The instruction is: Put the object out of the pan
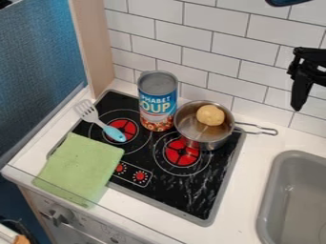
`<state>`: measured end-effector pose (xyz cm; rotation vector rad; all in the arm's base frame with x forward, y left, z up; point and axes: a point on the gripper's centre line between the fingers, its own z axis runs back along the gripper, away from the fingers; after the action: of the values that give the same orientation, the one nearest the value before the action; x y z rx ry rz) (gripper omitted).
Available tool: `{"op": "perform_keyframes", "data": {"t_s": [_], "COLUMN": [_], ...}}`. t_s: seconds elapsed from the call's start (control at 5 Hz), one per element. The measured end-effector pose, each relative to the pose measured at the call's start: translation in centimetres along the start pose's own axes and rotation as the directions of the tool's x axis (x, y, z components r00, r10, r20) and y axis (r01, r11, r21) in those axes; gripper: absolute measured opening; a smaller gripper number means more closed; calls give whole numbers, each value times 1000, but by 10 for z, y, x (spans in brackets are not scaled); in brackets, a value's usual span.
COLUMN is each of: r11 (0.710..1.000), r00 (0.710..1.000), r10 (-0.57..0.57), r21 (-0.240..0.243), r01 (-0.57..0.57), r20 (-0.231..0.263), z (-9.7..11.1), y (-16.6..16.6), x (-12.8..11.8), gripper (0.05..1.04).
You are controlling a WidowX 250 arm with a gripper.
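My gripper (307, 71) is up by the wall at the right edge of the camera view; I can't tell how far apart its jaws are or whether they hold anything. The ball (210, 115) sits inside the pan (213, 144) on the stove (188, 193), beside the can (157, 102).

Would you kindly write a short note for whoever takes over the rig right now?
Gripper: by the right edge of the view, away from the pan and not holding the ball.
Things: pan on the stove, right of the can, handle pointing right; tan ball inside the pan.
Done: ball not yet out.
Left: grasp the ball, lift it clear of the rim, set it down outside the pan.
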<state>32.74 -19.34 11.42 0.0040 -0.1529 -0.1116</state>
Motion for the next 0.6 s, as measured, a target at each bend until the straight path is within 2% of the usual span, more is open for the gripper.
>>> {"op": "perform_keyframes", "data": {"t_s": [0.2, 0.4, 0.6], "r11": [1000, 964, 861], "r00": [999, 966, 864], "r10": [21, 260, 502], "r21": [24, 70, 117], "r01": [-20, -258, -495], "r20": [-43, -16, -37], "z": [-17, -21, -42], "y": [2, 21, 44], "x": [-5, 2, 11], "gripper": [1001, 1001, 1001]}}
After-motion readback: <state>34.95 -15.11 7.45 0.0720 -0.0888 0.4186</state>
